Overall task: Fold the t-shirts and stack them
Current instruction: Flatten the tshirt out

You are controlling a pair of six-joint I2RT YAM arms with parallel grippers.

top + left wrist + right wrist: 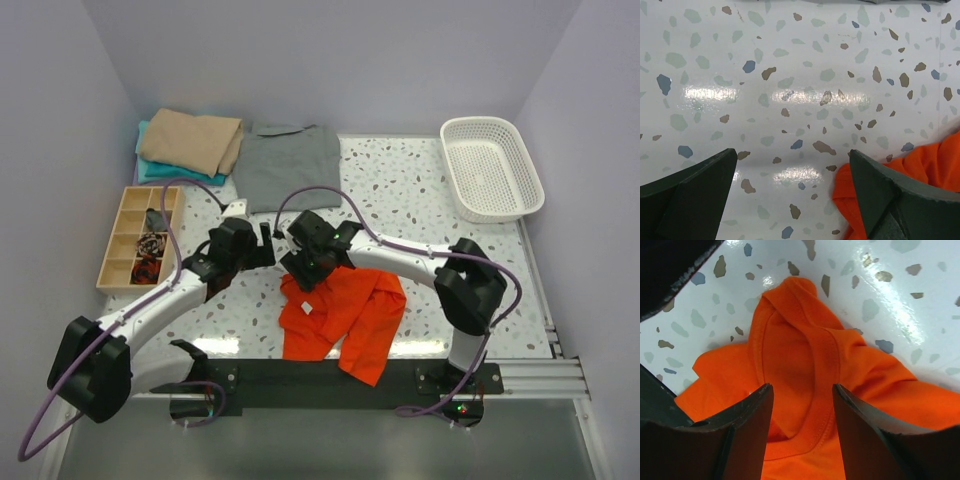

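At the back left, the folded tan cloth t-shirt (190, 140) lies on the folded teal cloth t-shirt (150, 172). Just beside them, the grey cloth t-shirt (287, 165) lies flat. Your left gripper (792, 160) hangs over the bare speckled white table (790, 75), jaws spread wide, holding nothing. Your right gripper (802, 390) has its jaws apart too, right above the collar (815, 365) of the bright orange-red cloth t-shirt (345, 315), which lies crumpled at the near edge. I think you are just starting to fold this one. Next, you need to grab two corners and pull it flat.
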